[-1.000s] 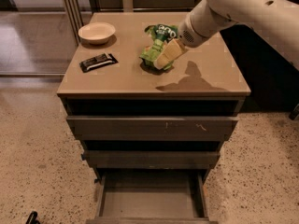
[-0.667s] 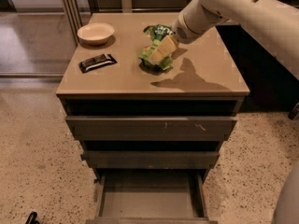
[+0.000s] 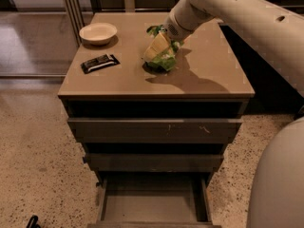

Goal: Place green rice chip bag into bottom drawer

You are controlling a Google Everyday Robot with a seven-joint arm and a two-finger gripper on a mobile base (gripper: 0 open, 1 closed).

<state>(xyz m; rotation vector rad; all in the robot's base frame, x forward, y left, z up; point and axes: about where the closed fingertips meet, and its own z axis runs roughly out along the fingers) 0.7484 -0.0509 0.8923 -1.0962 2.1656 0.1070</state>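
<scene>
Your gripper is over the back centre of the cabinet top, at the green rice chip bag. Only a pale yellow wedge of it shows over the bag, and the rest merges into the wrist, so you cannot tell whether or not it is clamped on the bag. The bag is crumpled, its upper part is hidden behind the gripper, and its print is too blurred to read. Its lower edge seems to meet the cabinet top, above a dark shadow.

The white arm runs up and right from the wrist and is cut off by the frame. To the left of the bag, well apart from it, lie a small black wrapped bar and, farther back, a pale bowl.

Below the top, two drawer fronts sit nearly closed. The bottom drawer stands pulled out, with its front edge cut off at the bottom of the view. A pale rounded part of the robot blocks the lower right corner.
</scene>
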